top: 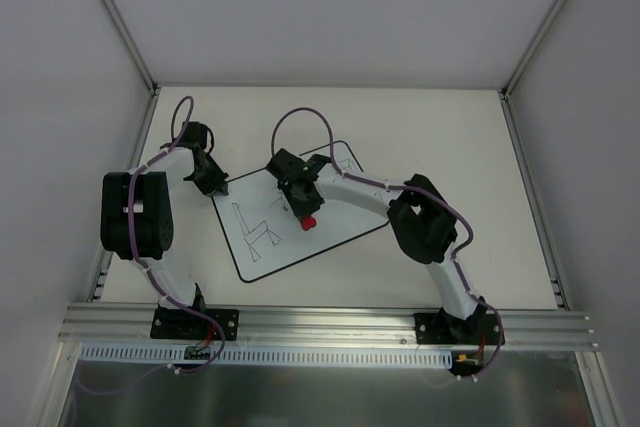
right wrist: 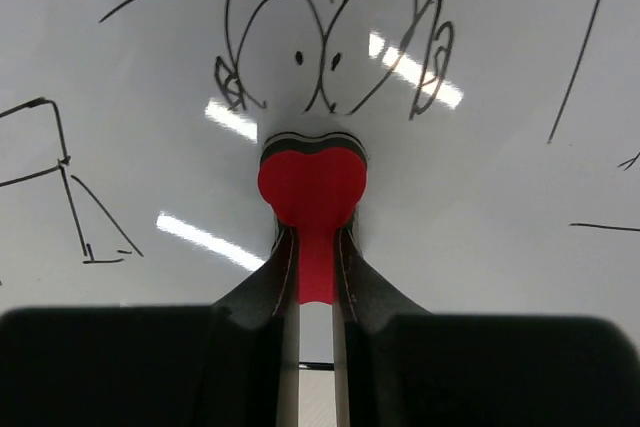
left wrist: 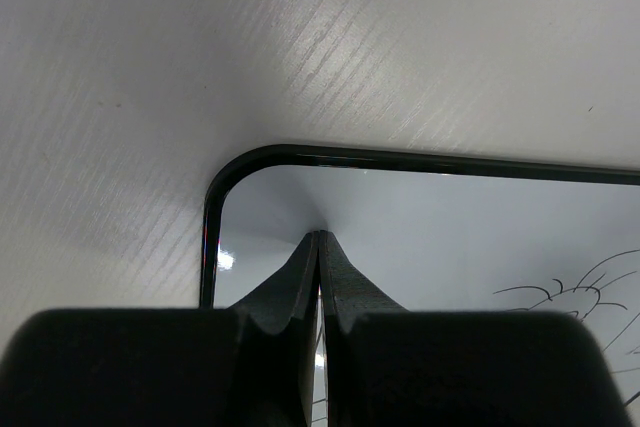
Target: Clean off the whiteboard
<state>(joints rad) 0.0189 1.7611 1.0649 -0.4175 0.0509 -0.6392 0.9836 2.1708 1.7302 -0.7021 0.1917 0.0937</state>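
The whiteboard (top: 330, 232) lies tilted on the table, white with a thin black border and black line sketches. My right gripper (top: 303, 209) is shut on the small red bone-shaped eraser (right wrist: 312, 187) and holds it down on the board (right wrist: 500, 207), just below a sketched face. The eraser's red end (top: 309, 222) shows in the top view. My left gripper (top: 213, 183) is shut and empty, its tips (left wrist: 320, 239) pressed on the board's rounded corner (left wrist: 420, 217).
White walls with metal frame posts (top: 115, 17) enclose the table. An aluminium rail (top: 330, 325) runs along the near edge by both arm bases. Bare white table (top: 450, 137) lies right of and behind the board.
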